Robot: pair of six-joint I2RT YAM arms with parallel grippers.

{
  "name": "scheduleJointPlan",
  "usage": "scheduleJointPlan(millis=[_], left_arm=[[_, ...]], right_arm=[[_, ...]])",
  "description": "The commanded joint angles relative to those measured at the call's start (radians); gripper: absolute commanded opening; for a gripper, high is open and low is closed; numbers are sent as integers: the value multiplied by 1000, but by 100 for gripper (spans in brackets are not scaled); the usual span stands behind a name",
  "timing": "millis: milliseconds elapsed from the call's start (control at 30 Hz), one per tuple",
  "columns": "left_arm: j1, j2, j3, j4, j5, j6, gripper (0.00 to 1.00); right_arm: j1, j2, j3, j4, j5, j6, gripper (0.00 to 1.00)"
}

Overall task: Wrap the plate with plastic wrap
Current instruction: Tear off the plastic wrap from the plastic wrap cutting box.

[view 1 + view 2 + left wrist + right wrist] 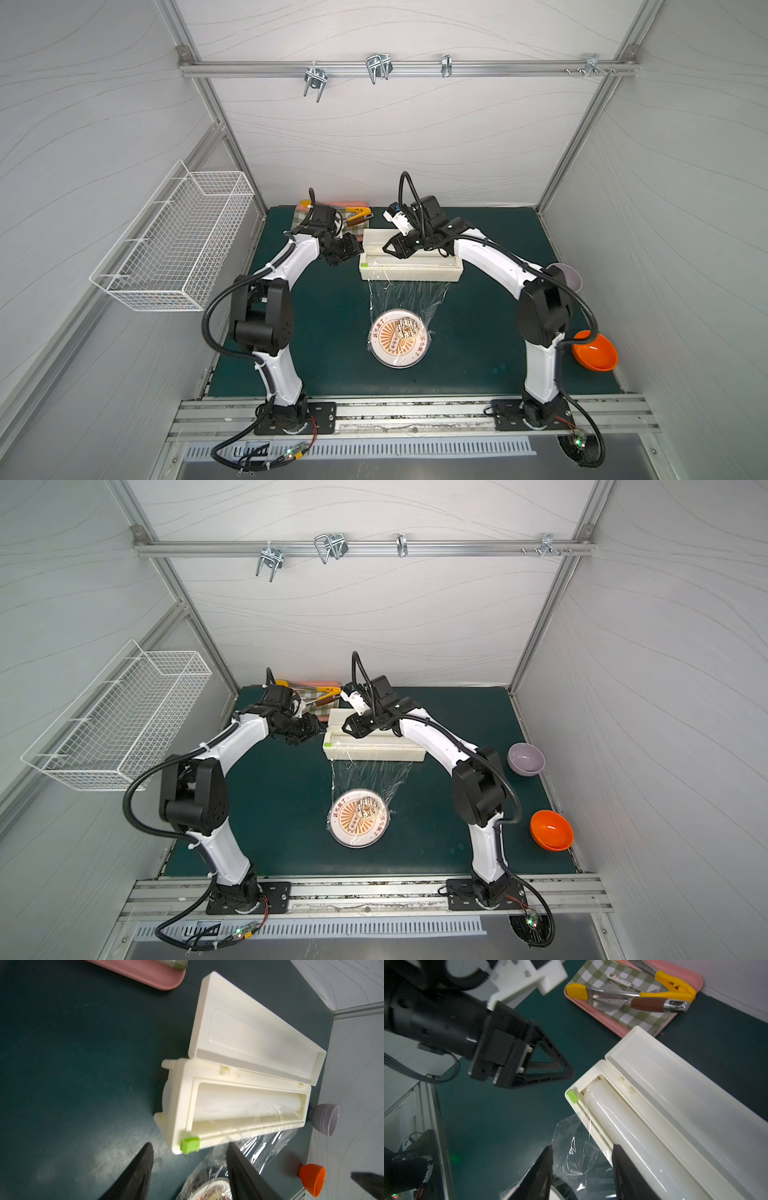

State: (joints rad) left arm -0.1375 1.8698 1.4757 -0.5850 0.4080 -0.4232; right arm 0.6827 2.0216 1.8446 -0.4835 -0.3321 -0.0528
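Lying near the middle of the green bench (316, 332), the plate (400, 338) sits in front of a long cream box (411, 270), between the two arms. The plastic wrap (409, 295) runs in one unbroken sheet from the front edge of the box and over the plate. It is crinkled and glossy, and its loose edges reach just past the rim. Both top views show the small piece of food on the plate under the film.

The box lid is thrown back, so the roll (633, 1126) inside is bare. A green slider (190, 1144) sits at the end of the box nearest the left arm.

The left gripper (189, 1147) hangs just beside that end, its jaws released and apart with nothing between them. The right gripper (582, 1147) is above the box near the same end, also spread and empty. One of its fingers is over the roll and the other is over the film.

Behind the box, a pink tray (618, 1028) holds a checked cloth (593, 972) and yellow-handled tongs (664, 995). A lilac bowl (526, 759) and an orange bowl (551, 830) stand well apart from the plate, at the bench edge on the right arm's side.
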Motion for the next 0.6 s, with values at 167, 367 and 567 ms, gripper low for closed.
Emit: scheduleJointPlan(millis=[167, 367, 567], left_arm=[[-2, 187, 210, -108, 38, 139, 52], [-2, 244, 240, -115, 17, 154, 43], [-10, 285, 276, -79, 41, 119, 33]], right_arm=[[-8, 113, 138, -75, -57, -107, 46], [-28, 145, 145, -61, -58, -106, 44], [-89, 153, 115, -42, -67, -64, 40]])
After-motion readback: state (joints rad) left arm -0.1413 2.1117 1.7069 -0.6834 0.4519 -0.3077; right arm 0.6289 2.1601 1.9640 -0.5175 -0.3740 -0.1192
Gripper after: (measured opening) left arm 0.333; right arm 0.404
